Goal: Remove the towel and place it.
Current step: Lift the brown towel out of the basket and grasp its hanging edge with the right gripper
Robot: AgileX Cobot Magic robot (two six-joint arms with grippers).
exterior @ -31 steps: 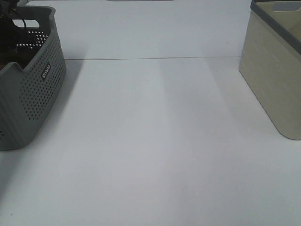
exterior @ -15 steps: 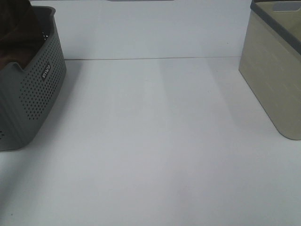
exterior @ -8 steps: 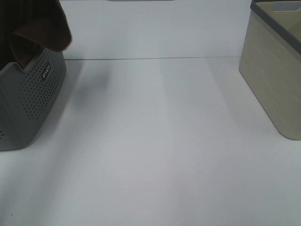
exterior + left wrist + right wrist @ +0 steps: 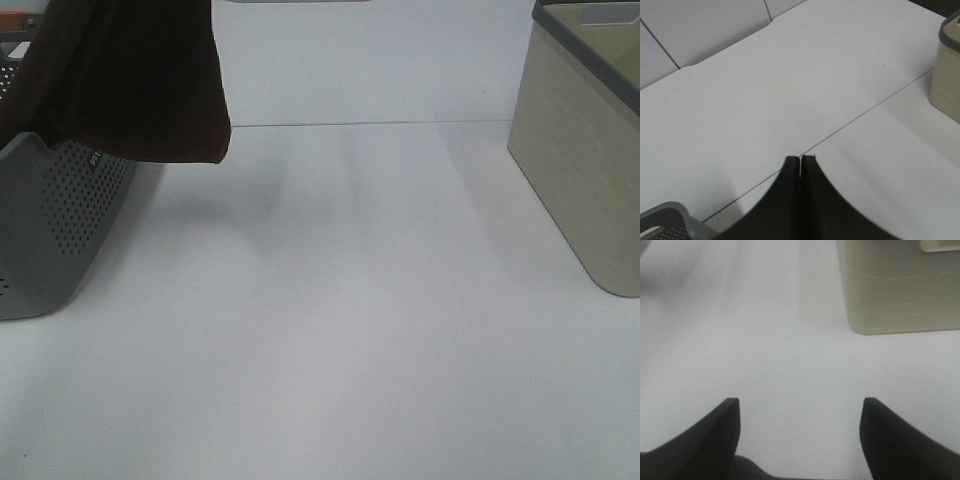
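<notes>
The dark-brown towel (image 4: 130,80) hangs in the air at the far left of the exterior view. It drapes over the back of the grey perforated basket (image 4: 60,220), and its top runs out of the frame. My left gripper (image 4: 800,160) is out of the exterior view. In its wrist view the jaws are pressed together high above the table, and the towel itself is hidden below them. My right gripper (image 4: 800,407) is open and empty, well above the white table (image 4: 765,340).
A beige bin (image 4: 585,160) stands at the right edge of the table; it also shows in the right wrist view (image 4: 900,285) and the left wrist view (image 4: 947,75). A corner of the grey basket (image 4: 665,220) shows in the left wrist view.
The towel has come up out of the grey basket and swung right, now hanging much larger over the basket's back edge. The right side is unchanged.
</notes>
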